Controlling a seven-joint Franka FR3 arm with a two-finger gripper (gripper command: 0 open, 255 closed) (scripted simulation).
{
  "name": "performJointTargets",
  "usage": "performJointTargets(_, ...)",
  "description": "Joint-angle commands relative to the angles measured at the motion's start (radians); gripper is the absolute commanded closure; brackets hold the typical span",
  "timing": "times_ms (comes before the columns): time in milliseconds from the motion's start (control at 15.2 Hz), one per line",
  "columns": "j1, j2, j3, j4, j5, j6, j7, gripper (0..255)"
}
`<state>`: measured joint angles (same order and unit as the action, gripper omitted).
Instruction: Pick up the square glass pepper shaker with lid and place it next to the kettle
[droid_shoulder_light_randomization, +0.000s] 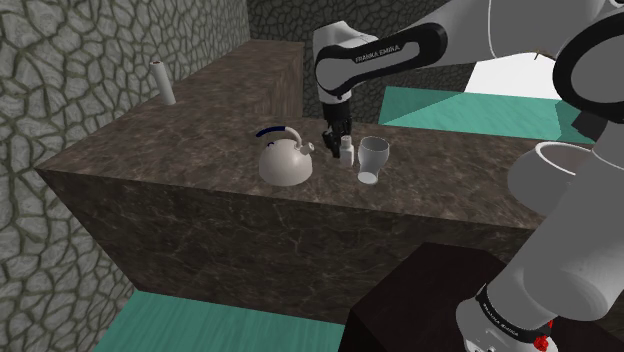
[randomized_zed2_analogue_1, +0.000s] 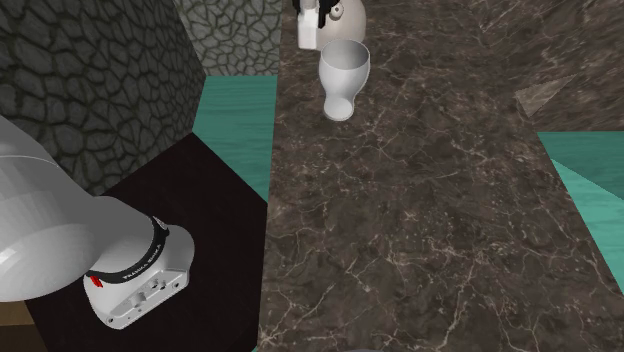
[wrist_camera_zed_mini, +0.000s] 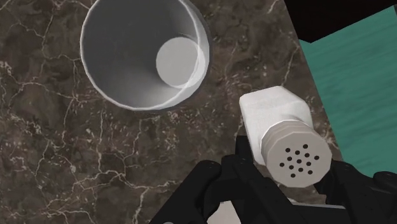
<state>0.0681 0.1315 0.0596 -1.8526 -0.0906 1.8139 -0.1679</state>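
- The kettle (droid_shoulder_light_randomization: 285, 158), pepper shaker (droid_shoulder_light_randomization: 346, 150) and cup (droid_shoulder_light_randomization: 372, 160) stand in a row on the desk (droid_shoulder_light_randomization: 200, 130), with the shaker in the middle.
- The end effector (droid_shoulder_light_randomization: 338, 135) is directly above the shaker, clasping its sides.
- A slim container (droid_shoulder_light_randomization: 164, 82) stands well apart, by the wall.

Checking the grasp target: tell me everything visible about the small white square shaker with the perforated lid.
The small white square shaker has a white boxy body and a faceted pale lid pierced with dark holes. It is upright on or just above the dark marbled counter, between the white kettle and the white goblet, under the black gripper.
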Motion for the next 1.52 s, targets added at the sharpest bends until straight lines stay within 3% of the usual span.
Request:
performJointTargets(0,0.000,0.004,0.000,-0.024,-0.001,0.029,0.002,255)
performJointTargets(990,-0.001,0.081,-0.003,-0.131,-0.013,0.212,0.020,255)
performJointTargets(1452,-0.001,0.084,-0.003,-0.134,-0.013,0.217,0.021,255)
